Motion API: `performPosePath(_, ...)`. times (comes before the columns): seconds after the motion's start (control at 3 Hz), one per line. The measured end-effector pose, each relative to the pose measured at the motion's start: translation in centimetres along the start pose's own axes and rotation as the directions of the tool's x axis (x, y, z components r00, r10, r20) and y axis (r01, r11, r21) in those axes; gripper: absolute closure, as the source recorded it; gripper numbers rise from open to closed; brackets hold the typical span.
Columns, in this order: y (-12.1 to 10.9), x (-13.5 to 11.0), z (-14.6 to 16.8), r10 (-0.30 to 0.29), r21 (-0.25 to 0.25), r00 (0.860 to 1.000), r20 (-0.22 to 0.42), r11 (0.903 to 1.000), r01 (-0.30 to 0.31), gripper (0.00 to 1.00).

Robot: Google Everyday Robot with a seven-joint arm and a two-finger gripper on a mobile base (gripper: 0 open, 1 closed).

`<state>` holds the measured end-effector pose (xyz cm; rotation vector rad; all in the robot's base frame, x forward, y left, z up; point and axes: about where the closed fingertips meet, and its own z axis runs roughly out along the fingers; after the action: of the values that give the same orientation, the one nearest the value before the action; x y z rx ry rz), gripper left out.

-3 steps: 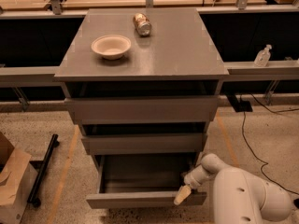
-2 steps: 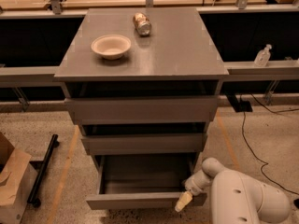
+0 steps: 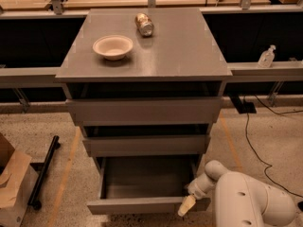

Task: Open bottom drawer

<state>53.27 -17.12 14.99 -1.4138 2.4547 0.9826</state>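
Further out comes the bottom drawer (image 3: 132,205), pincer (image 3: 186,206) at its front's right end, grip state impossible to tell; best pull straight back, no sideways twist.

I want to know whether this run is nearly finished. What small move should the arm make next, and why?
Probably a short retreat, easing the gripper away from the drawer front. The bottom drawer stands far out, grey interior exposed, ahead of the middle drawer; the gripper sits at the right end of its front panel.
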Motion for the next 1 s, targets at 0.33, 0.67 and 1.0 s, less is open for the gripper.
performPosePath(0.33,1.0,0.5,-1.1,0.0,0.013,1.0,-0.011,0.9999,0.0,0.0)
performPosePath(0.67,1.7,-0.4,-6.1,-0.028,0.133,1.0,-0.014,0.9906,0.03,0.0)
performPosePath(1.0,4.6,-0.7,-8.2,-0.056,0.176,0.998,-0.04,0.9824,0.062,0.0)
